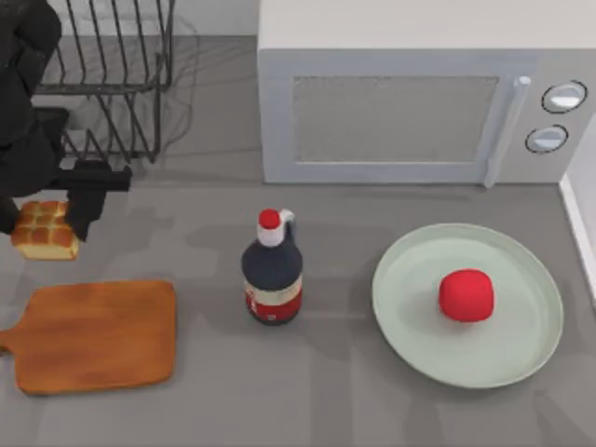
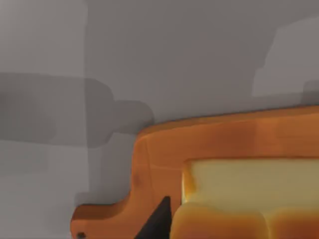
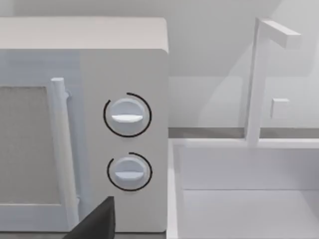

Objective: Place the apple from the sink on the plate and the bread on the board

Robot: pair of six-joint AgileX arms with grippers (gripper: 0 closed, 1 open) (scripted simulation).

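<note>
Grey countertop (image 1: pixel 372 419) is seen from above, with a white microwave (image 1: pixel 410 112) along the upper edge, a wire dish rack (image 1: pixel 112 74) in the upper left corner, and a dark sauce bottle (image 1: pixel 272 272) standing at centre.

Apple (image 1: pixel 466 295) is seated on the mint plate (image 1: pixel 410 317) at lower right, slightly right of the plate's centre; that half of the task is judged complete.

Bread (image 1: pixel 44 230) is held at the left edge of the frame, just above the wooden board (image 1: pixel 102 335), which lies flat in the lower left with its stub handle pointing left. The bread is judged to be in carriage toward the board, not yet set down: in the left wrist view the rolls (image 2: pixel 244 199) are seen close to the camera, over the board (image 2: pixel 159 149).

Left gripper (image 1: pixel 56 219) is closed around the bread, fingers pinching its sides; one dark fingertip (image 2: pixel 158 221) is visible beside the pale flank of the loaf. The grip is presumably kept until the block is centred over the wood.

Right arm is parked near the sink (image 3: pixel 239 189), its wrist camera facing the microwave dials (image 3: pixel 127 115); whether its fingers are spread or pressed together cannot be told.
</note>
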